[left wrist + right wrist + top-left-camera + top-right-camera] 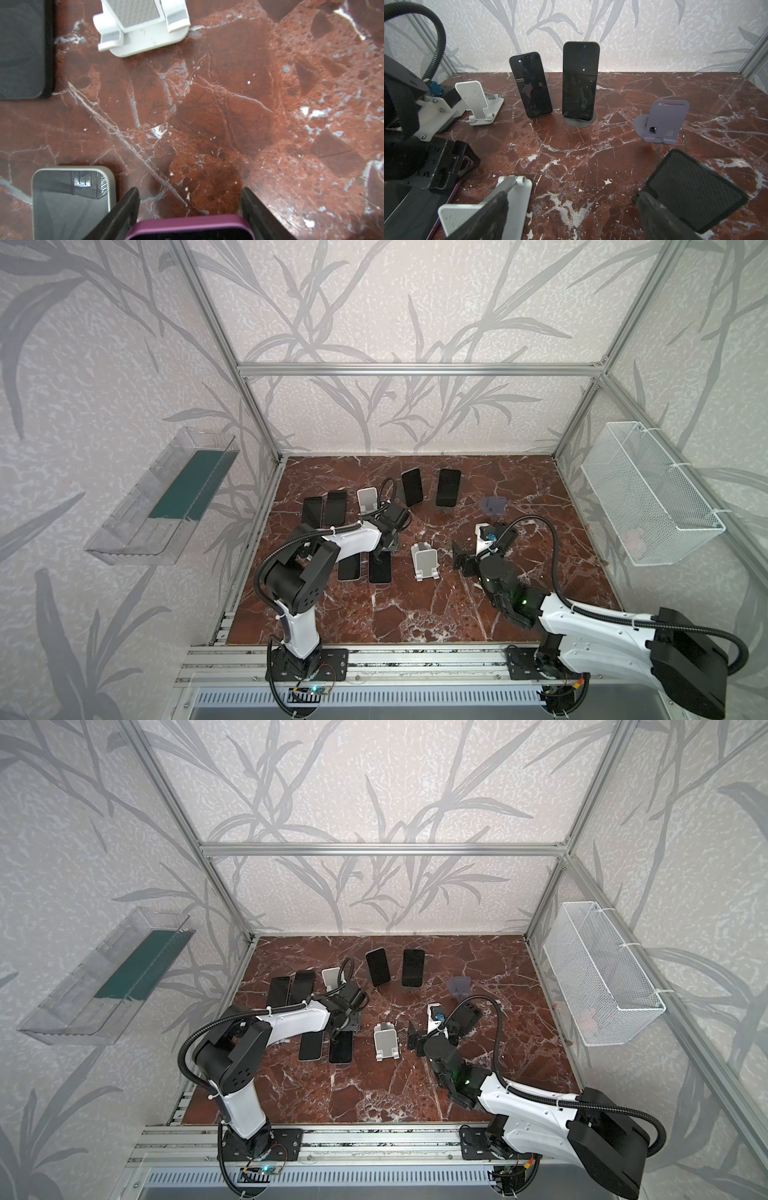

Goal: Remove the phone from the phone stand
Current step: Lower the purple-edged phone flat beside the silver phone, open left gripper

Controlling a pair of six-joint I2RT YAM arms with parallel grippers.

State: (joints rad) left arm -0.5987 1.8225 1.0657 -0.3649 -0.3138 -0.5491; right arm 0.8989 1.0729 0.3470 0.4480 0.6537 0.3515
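A purple phone (190,227) is clamped in the left jaws, while the taller upright phone (581,81) is faced squarely by the parted, empty right jaws.

**Fig.** We show two arms, the left arm (353,541) at 8 o'clock of the table (415,614) and the right arm (582,626) at 4 o'clock. Both have white shells, black joints, ribbed black cable hoses (441,41) and screwed black base plates (336,664). We note a green light (524,602) on the right arm. The right gripper (591,182) carries dimpled black pads (693,191).
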